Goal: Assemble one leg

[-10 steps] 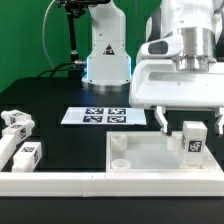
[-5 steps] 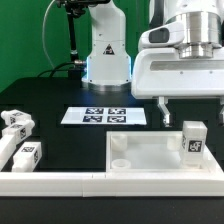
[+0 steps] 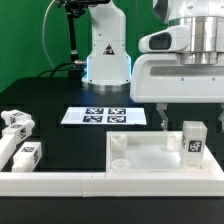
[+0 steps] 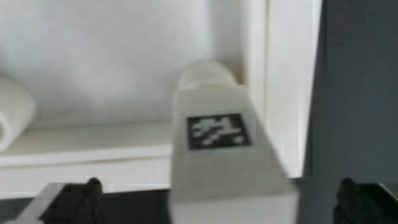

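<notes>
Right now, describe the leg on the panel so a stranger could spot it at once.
Find the large white panel in the foreground. On its corner toward the exterior view's right, under the open gripper, stands the leg. The other tagged posts sit off the panel.

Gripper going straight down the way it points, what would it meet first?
Probably the leg, standing upright on the white panel beneath the gripper; the wrist view shows it centred between the open jaws, depth unclear.
</notes>
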### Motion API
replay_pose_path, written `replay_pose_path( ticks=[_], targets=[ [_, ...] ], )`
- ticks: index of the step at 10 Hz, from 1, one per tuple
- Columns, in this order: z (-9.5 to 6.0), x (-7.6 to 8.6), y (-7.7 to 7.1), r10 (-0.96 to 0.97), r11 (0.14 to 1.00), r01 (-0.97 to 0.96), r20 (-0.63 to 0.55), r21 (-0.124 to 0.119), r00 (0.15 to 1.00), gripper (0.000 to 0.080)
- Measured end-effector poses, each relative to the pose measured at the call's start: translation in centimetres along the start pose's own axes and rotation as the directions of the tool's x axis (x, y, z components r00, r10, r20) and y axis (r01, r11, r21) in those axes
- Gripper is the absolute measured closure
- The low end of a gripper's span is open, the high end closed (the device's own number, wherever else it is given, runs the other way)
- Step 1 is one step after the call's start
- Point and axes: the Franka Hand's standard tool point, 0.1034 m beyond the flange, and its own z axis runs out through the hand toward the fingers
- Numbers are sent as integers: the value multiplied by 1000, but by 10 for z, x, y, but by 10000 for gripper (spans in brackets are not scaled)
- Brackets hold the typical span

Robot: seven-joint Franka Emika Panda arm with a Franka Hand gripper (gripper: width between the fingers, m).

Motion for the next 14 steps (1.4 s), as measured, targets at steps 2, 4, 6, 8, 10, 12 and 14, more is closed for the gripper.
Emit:
replay_pose_path(
  ticks=[2, 4, 6, 8, 10, 12, 14],
  targets=[
    [-2, 5, 1, 32, 999, -32, 112, -11, 993, 150],
    [-1, 7, 1, 60, 998, -59, 95, -15, 994, 150],
    [-1, 7, 2, 161, 987, -159, 93, -25, 983, 430],
    [-1, 7, 2, 318, 948, -316, 88, -40, 944, 515],
    [0, 7, 1, 454, 891, -451, 81, -52, 887, 515],
    [1, 7, 3, 585, 811, -582, 73, -65, 807, 515],
    [1, 8, 5, 804, 594, -800, 47, -86, 592, 514]
  ],
)
